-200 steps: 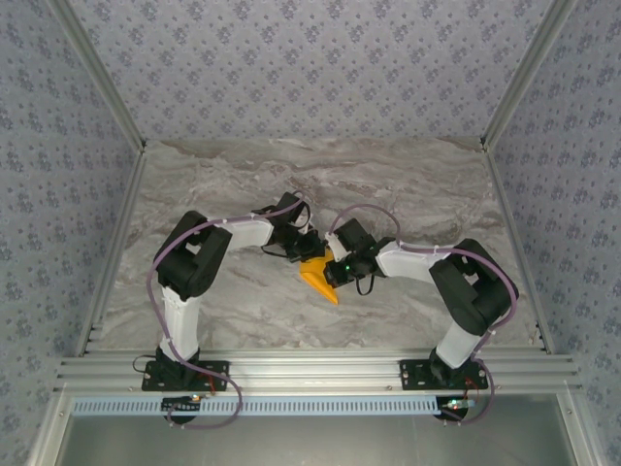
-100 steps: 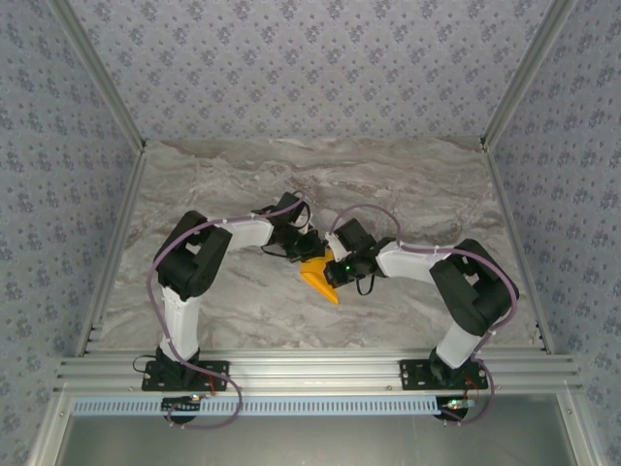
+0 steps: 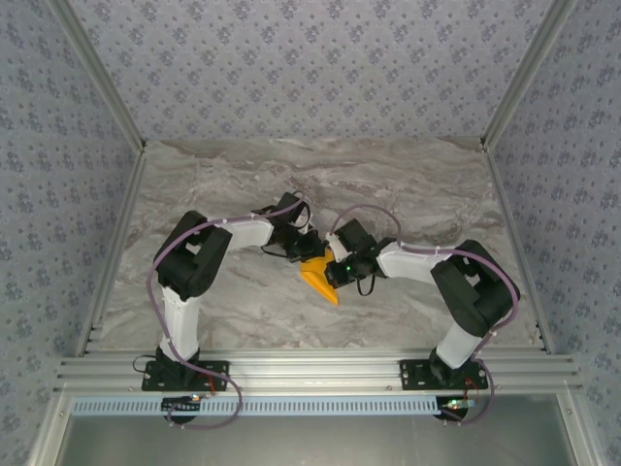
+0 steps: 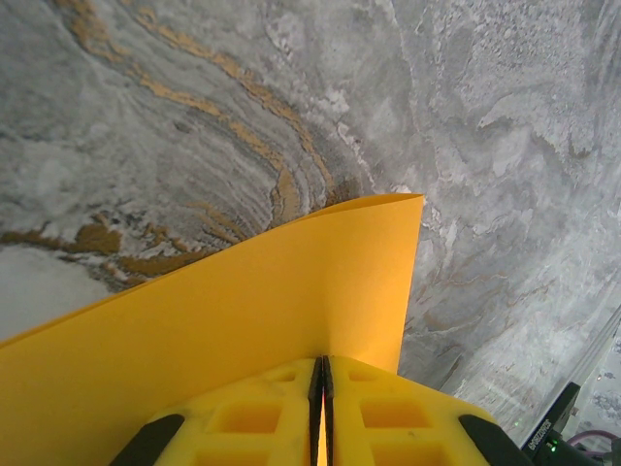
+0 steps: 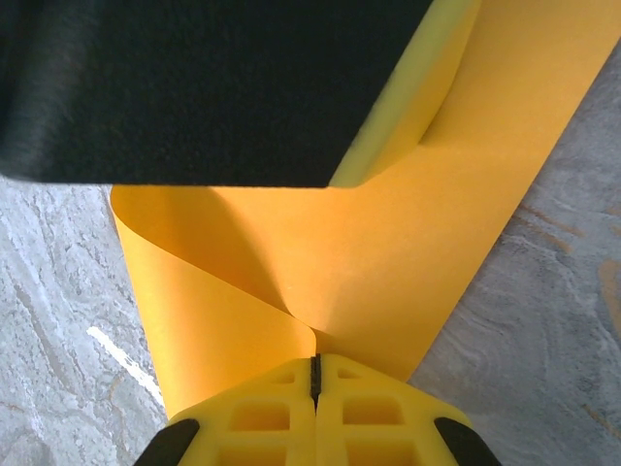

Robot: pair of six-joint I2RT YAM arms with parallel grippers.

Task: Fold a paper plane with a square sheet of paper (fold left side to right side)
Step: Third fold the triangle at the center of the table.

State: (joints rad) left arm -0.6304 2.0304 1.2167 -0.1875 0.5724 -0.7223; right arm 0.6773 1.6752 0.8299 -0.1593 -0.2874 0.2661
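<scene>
Top external shows the marble table (image 3: 213,184) with the left arm (image 3: 194,264) and right arm (image 3: 473,283) reaching inward to meet near its middle. The square sheet of paper (image 3: 320,282) is held between them as a narrow orange wedge. Its long axis runs from the far left to a tip aimed at the near edge, slightly rightward.

The left gripper (image 3: 304,247) is at the wedge's far end and the right gripper (image 3: 336,269) is tight against its right flank. Both are already on the paper, so neither arm is nearer.

In the left wrist view the fingers (image 4: 254,419) are clamped on the sheet's near edge. The paper fans away ahead of them, with its free corner up and to the right, off the table. In the right wrist view the jaws are pinched closed where two layers of paper meet, and a loose loop bulges up toward a dark body (image 5: 194,87), probably the other gripper.

The paper is bowed, not creased. The fold seems to depend on carrying the left-held edge across onto the right-held side.
</scene>
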